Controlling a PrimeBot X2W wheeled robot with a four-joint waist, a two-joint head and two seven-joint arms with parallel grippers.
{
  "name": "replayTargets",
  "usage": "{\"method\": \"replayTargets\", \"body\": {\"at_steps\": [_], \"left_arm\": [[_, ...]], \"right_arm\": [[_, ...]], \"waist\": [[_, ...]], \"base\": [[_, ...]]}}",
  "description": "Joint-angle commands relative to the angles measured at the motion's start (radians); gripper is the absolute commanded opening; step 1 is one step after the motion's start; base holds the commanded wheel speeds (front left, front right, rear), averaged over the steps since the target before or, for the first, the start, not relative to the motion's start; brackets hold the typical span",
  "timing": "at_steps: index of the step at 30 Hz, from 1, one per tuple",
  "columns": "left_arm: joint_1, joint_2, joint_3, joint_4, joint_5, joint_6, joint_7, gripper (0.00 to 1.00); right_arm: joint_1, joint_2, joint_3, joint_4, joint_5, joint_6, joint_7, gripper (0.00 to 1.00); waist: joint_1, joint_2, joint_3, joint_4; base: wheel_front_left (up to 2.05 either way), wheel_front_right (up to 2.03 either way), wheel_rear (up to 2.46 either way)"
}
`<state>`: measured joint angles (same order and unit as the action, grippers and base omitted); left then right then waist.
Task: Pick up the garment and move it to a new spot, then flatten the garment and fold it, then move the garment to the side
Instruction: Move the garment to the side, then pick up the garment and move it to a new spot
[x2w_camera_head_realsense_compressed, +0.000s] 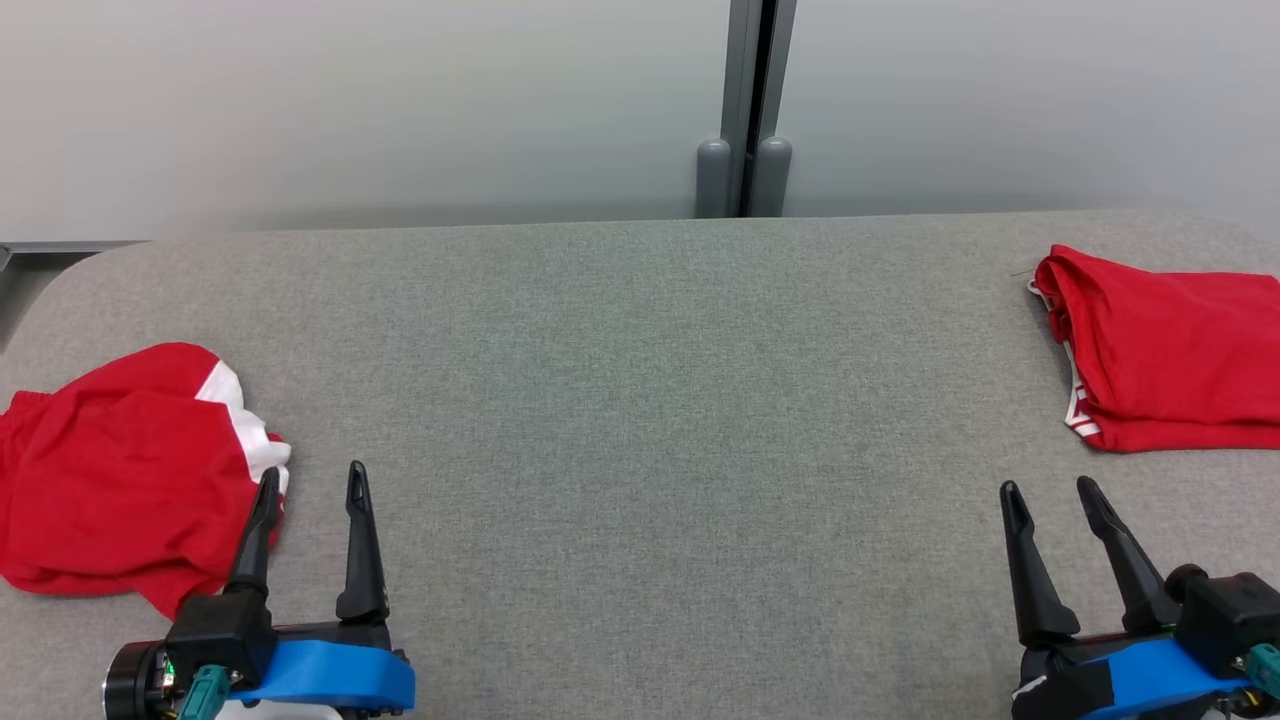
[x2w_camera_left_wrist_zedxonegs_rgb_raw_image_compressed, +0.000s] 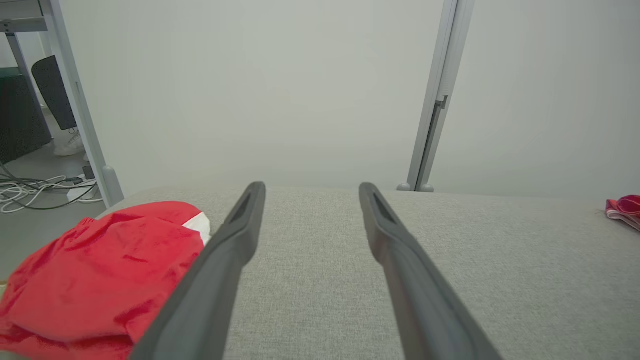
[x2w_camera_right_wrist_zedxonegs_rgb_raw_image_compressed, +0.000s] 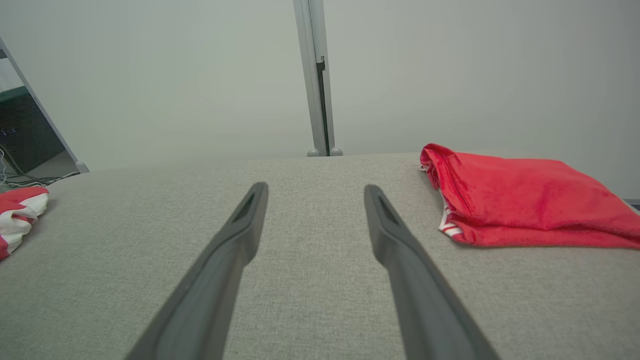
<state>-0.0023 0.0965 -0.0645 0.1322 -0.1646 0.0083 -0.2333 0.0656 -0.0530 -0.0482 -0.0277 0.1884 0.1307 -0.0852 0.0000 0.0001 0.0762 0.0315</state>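
Left gripper (x2w_camera_head_realsense_compressed: 312, 472) and right gripper (x2w_camera_head_realsense_compressed: 1048, 486) each carry two long, dark, tapering fingers (x2w_camera_head_realsense_compressed: 360, 540) with a slot near the tip, seated in black blocks on a blue wrist collar (x2w_camera_head_realsense_compressed: 330, 675), teal connector (x2w_camera_head_realsense_compressed: 205, 690) alongside, green light (x2w_camera_head_realsense_compressed: 170, 667) on the left unit.

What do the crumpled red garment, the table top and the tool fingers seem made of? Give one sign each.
Crumpled red garment: thin soft fabric, matte; it creases. Table top: grey woven covering; visible weave. Left tool fingers: probably moulded plastic, dark, smooth.
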Motion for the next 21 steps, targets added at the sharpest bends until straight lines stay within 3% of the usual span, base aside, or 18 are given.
{"method": "replayTargets", "body": {"at_steps": [1,21], "left_arm": [[0.0,0.007,0.0,-0.003,-0.002,0.005,0.003,1.0],[0.008,0.016,-0.01,0.002,-0.021,0.017,0.016,1.0]], "right_arm": [[0.011,0.003,-0.006,-0.008,-0.005,0.0,0.005,1.0],[0.026,0.003,-0.006,0.0,0.015,0.0,0.014,1.0]], "waist": [[0.0,-0.0001,-0.001,0.002],[0.0,-0.0001,-0.008,0.029]], "base": [[0.0,0.0,0.0],[0.0,0.0,0.0]]}}
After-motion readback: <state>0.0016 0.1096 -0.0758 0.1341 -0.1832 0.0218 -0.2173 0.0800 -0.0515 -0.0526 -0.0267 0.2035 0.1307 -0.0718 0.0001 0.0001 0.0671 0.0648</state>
